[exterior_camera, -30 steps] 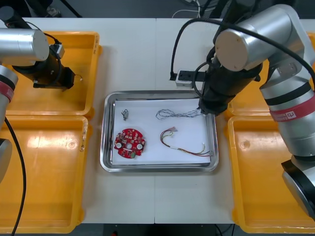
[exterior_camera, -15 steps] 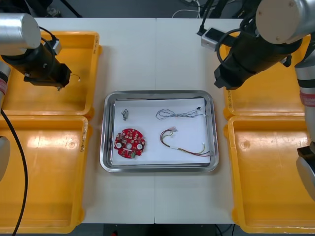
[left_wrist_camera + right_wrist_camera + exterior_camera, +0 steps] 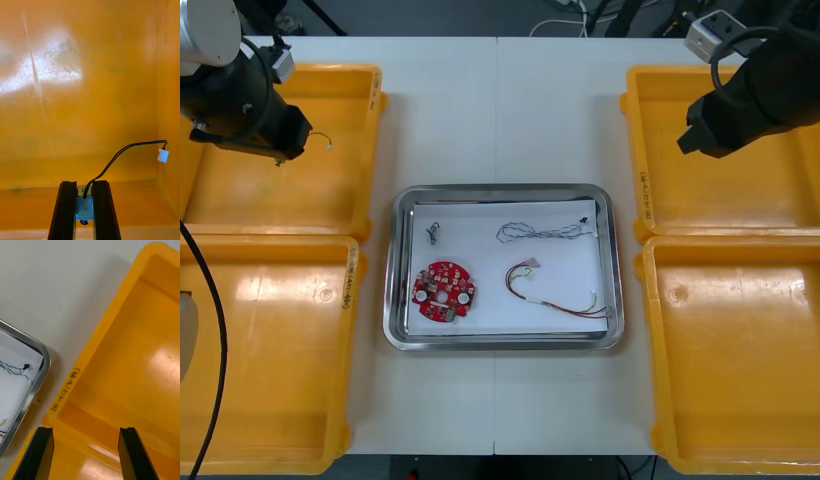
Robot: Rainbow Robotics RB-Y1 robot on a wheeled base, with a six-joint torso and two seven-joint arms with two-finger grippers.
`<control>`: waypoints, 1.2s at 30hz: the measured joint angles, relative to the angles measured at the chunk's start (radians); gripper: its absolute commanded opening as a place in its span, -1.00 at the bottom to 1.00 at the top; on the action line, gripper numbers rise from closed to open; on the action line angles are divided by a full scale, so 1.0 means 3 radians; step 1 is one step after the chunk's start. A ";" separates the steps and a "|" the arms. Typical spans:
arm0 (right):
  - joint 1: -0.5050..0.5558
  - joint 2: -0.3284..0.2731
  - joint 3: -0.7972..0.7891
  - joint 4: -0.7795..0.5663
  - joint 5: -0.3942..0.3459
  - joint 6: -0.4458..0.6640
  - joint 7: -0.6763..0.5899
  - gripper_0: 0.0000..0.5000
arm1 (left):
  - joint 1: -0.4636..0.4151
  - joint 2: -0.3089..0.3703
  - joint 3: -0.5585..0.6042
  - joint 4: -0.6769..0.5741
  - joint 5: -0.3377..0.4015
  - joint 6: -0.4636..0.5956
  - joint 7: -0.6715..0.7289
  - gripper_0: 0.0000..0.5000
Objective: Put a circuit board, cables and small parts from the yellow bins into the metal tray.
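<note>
My left gripper (image 3: pixel 281 153) hangs over the far left yellow bin (image 3: pixel 240 205). In the left wrist view its fingers (image 3: pixel 66 210) are shut on the metal end of a black cable (image 3: pixel 120 154), which curves away to a white plug (image 3: pixel 163 155). My right gripper (image 3: pixel 693 142) is above the inner side of the far right yellow bin (image 3: pixel 750 195), open with nothing between its fingers (image 3: pixel 131 452). The metal tray (image 3: pixel 402 335) holds a red circuit board (image 3: pixel 444 292), a small metal part (image 3: pixel 434 233), a twisted blue and white cable (image 3: pixel 540 232) and a red and yellow cable (image 3: pixel 555 292).
Two more yellow bins, near left (image 3: pixel 260 380) and near right (image 3: pixel 740 380), look bare inside. The right wrist view shows the tray's corner (image 3: pixel 39 377) beside the yellow bin wall (image 3: pixel 93 363). White table lies around the tray.
My right arm has left the tray's far right corner and swung out over the far right bin. My left gripper has risen with the black cable.
</note>
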 measured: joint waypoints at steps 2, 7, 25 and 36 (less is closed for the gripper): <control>0.0070 -0.0057 -0.0031 -0.0073 -0.0005 0.0000 -0.0097 1.00 | 0.0017 -0.0021 0.0000 -0.0153 -0.0028 0.0121 0.0001 -1.00; 0.0259 -0.0200 -0.0060 -0.0246 -0.0024 0.0001 -0.0471 1.00 | 0.0019 -0.0123 -0.0006 -0.0477 -0.0054 0.0322 0.0018 -1.00; 0.0958 -0.0406 -0.0345 -0.0723 -0.0302 0.0001 -0.1363 1.00 | 0.0020 -0.0438 -0.0731 -0.0972 0.0032 0.0329 0.1256 -0.99; 0.1522 -0.0484 -0.0822 -0.0960 -0.0560 0.0001 -0.1512 1.00 | 0.0019 -0.0579 -0.1262 -0.0977 0.0153 0.0330 0.1867 -1.00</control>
